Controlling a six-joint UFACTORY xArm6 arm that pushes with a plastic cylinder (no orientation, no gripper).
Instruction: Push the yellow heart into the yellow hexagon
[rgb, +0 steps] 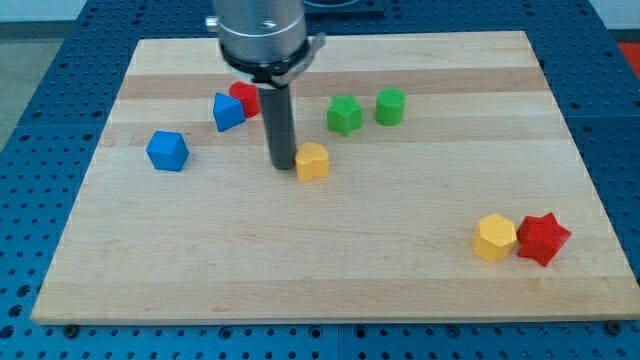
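This looks like a robotics lab bench. A pale wooden worktop (330, 270) lies on a blue perforated base plate (40, 90) with a regular grid of mounting holes, the kind used for fixing test rigs. A grey cylindrical robot arm (258, 30) hangs over the worktop from the view's top.

we see a pale striped wood counter (330, 270) on a blue perforated base (40, 100), with two yellow blocks (313, 161) (494, 238), two red (246, 97) (542, 238), two blue (167, 151) (227, 112), two green (344, 115) (390, 106), and our dark tip (283, 165).
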